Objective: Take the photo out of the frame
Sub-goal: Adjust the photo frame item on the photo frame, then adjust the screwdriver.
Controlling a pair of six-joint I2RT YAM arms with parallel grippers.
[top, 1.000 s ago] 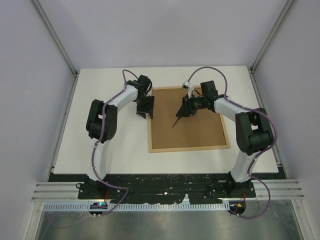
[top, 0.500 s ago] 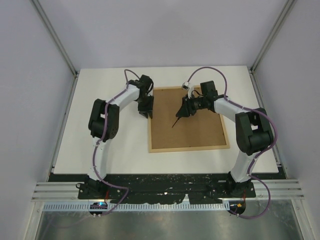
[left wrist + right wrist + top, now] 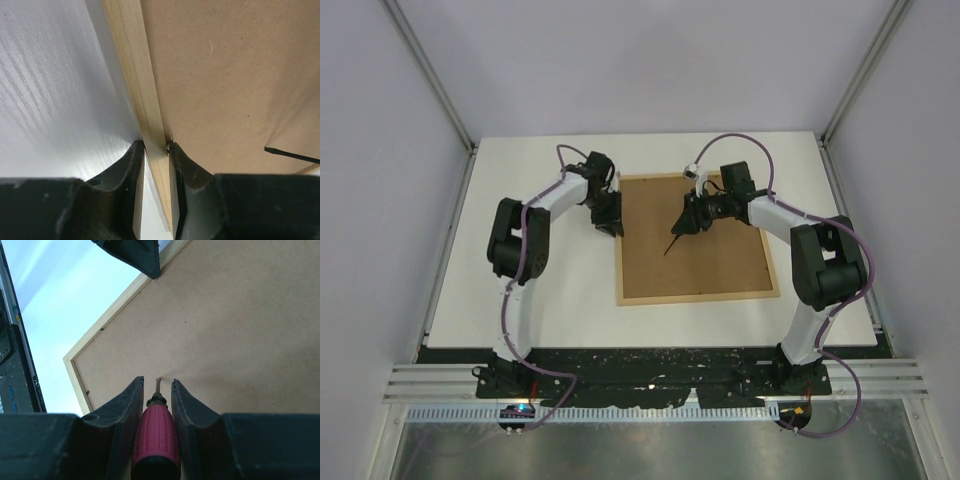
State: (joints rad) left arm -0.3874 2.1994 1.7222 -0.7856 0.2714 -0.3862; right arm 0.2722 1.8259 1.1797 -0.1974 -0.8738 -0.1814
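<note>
Left wrist: left hand tight on frame rail; right hand around pink screwdriver

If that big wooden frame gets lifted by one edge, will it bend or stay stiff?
Probably stiff: the frame has wood rails and a flat board back. Likely light, since the rail looks thin. It may slide on the glossy table if pushed.

Left arm and right arm had white links, black joints and purple cables. Fingers were black, curved.
</note>
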